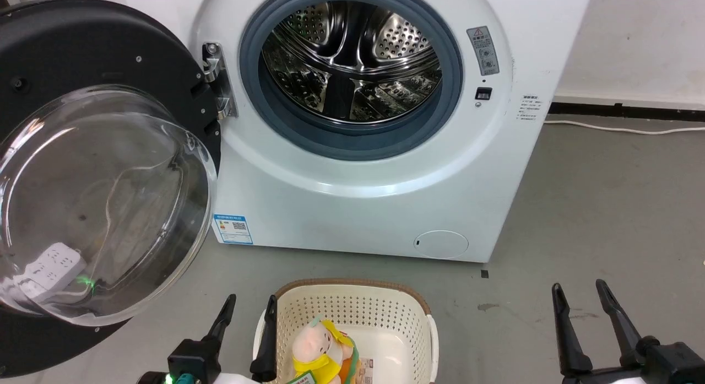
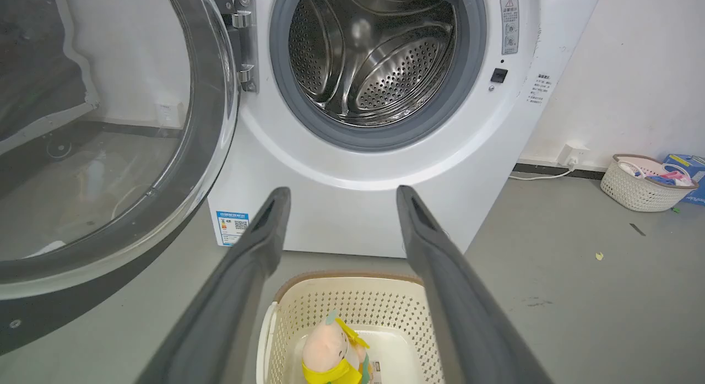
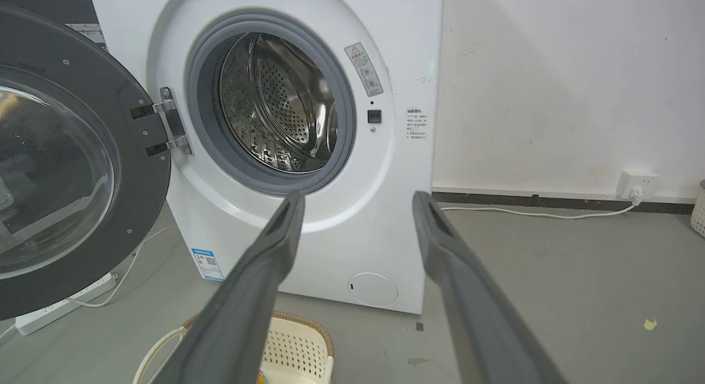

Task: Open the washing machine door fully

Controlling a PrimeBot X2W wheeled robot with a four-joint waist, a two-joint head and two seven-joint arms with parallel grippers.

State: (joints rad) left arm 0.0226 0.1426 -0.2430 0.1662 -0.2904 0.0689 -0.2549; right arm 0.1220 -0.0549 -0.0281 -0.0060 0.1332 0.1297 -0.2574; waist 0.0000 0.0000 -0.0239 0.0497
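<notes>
Washing machine door (image 1: pixel 104 196) hangs wide, nine o'clock of the drum (image 1: pixel 352 59). Basket (image 1: pixel 352 309) at six o'clock holds a plush toy (image 1: pixel 319 348). Left jaws and right jaws point up, released.

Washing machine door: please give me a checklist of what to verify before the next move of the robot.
1. The washing machine door stands wide, away from the drum mouth: ok.
2. The door is at the end stop of its hinge: cannot tell.
3. The left gripper is open, empty and apart from the door: ok.
4. The right gripper is open and empty: ok.
5. The basket sits apart from the door: ok.
</notes>
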